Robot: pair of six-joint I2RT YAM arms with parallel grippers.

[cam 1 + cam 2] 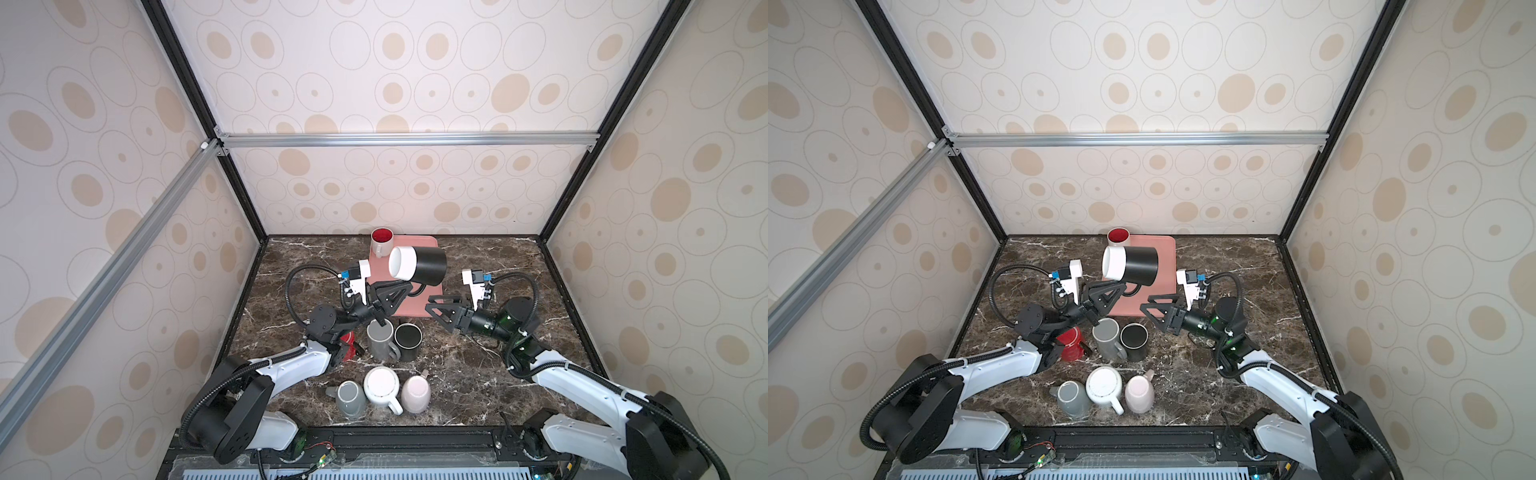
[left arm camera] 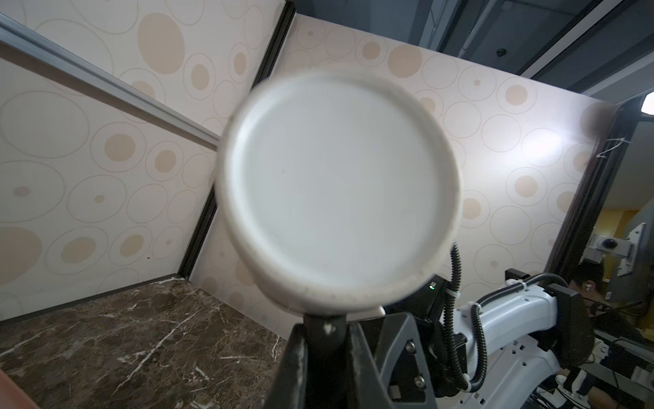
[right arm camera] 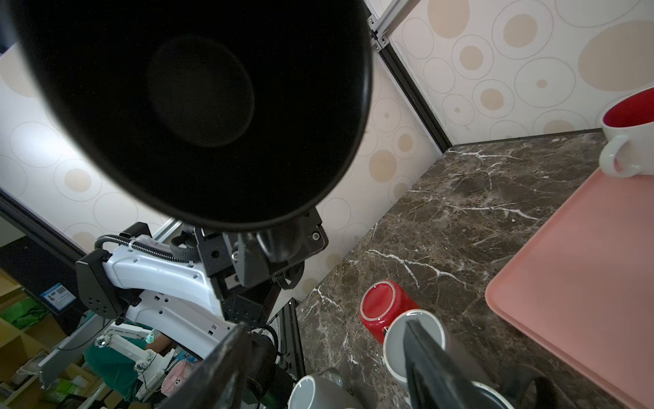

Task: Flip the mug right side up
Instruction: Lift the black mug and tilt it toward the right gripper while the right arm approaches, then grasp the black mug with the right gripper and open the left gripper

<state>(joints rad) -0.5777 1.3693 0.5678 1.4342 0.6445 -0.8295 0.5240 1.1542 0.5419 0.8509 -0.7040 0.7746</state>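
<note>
- the black mug (image 1: 430, 266) hangs in the air in the upper middle of both top views, over the pink tray (image 1: 415, 241) and touching nothing but the gripper that carries it.
- the left gripper (image 1: 406, 287) is clamped tight on the mug's handle, which sticks out from the lower side of the mug toward the bottom of the frame. in the left wrist view the two fingers meet on the dark handle piece just under the mug.
- the mug's long axis lies almost level and runs across the frame. the white base points to the left of the frame and slightly toward the camera, and the black mouth points right.
- the wrist views agree: the left one looks at the white base, the right one looks into the dark inside.
- the right gripper (image 1: 432, 305) sits just lower right of the mug, near the mouth end and apart from it. its jaws stand open with nothing between them.
- judgement: the mug looks about a quarter turn short of upright. the left arm already has it, so the coming move is a handover: the right gripper, by the mouth at frame right, closes on the handle and the left lets go.
- judgement: bare tray lies right under the mug for setting it down. the white mug with red inside (image 1: 382, 241) at the tray's upper left corner is the nearest thing to keep off.
</note>
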